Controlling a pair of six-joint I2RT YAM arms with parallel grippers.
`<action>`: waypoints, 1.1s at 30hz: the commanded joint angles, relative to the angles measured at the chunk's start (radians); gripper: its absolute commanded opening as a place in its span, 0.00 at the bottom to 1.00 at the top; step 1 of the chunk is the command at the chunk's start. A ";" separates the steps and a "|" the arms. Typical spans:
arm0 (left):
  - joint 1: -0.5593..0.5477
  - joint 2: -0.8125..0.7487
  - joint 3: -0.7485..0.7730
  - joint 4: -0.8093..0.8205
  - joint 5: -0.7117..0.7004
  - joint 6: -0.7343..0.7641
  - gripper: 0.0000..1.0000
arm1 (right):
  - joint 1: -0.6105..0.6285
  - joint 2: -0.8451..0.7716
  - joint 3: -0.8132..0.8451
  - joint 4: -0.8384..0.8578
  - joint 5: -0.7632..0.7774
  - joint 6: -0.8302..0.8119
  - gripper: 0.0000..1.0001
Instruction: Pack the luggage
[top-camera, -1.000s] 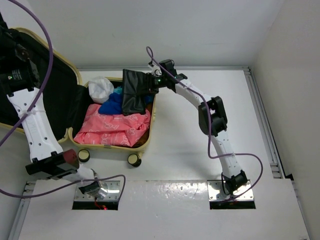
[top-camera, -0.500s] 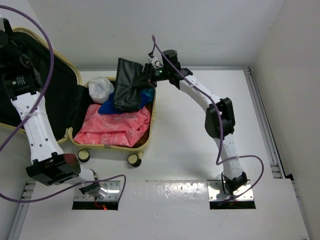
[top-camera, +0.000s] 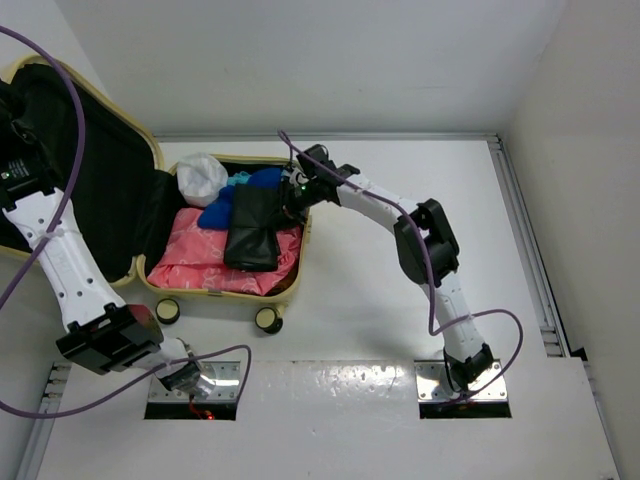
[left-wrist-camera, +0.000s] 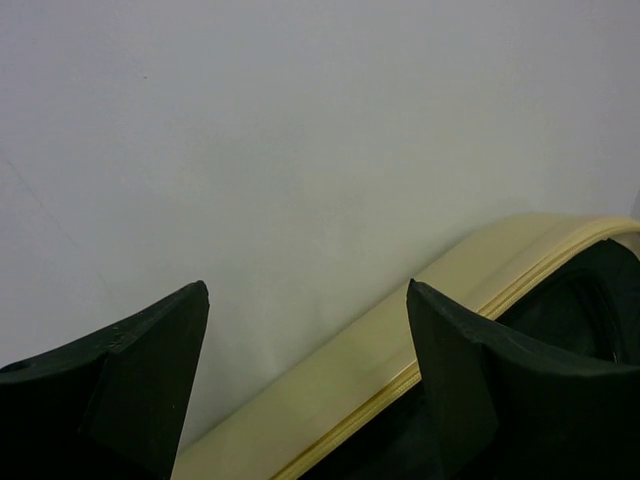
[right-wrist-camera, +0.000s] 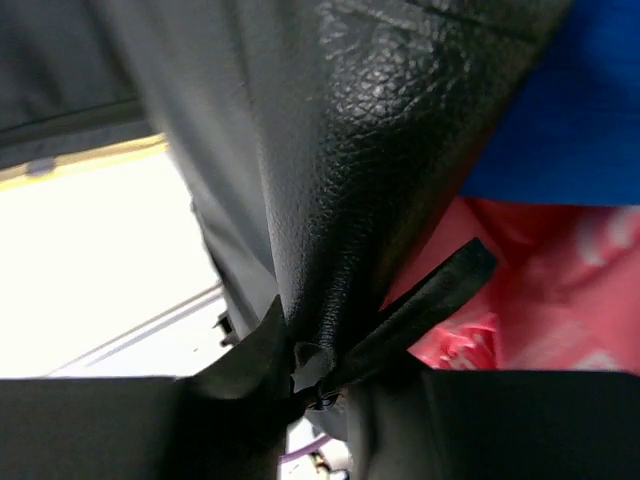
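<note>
Lowering the black leatherette bag into the luggage is the step I judge to be in hand. The suitcase lies open on the left part of the table, wheels toward the arm bases, its black-lined lid raised at the left. The right gripper is clamped on one edge of the bag (the wrist view shows pebbled black material bunched between the fingers, a thin strap trailing beside it). Most of the bag rests on the pink patterned garment, next to the blue cloth and a white bundle. The left gripper is up by the lid's yellow rim, fingers spread apart, gripping nothing I can see. To do this well, I would ease the wrist down until the bag lies flat inside the right wall and part the fingers only then. After that I would lift straight up so the strap cannot catch on them.
</note>
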 joint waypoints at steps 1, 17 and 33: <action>0.034 -0.001 0.044 -0.054 0.112 -0.001 0.85 | -0.006 -0.012 0.009 -0.091 0.079 -0.063 0.29; 0.183 0.084 0.105 -0.344 0.645 -0.088 0.78 | -0.130 -0.213 0.056 -0.051 0.038 -0.232 0.76; 0.070 0.123 0.194 -0.534 0.377 0.019 0.79 | -0.256 -0.211 0.110 -0.082 -0.048 -0.230 0.76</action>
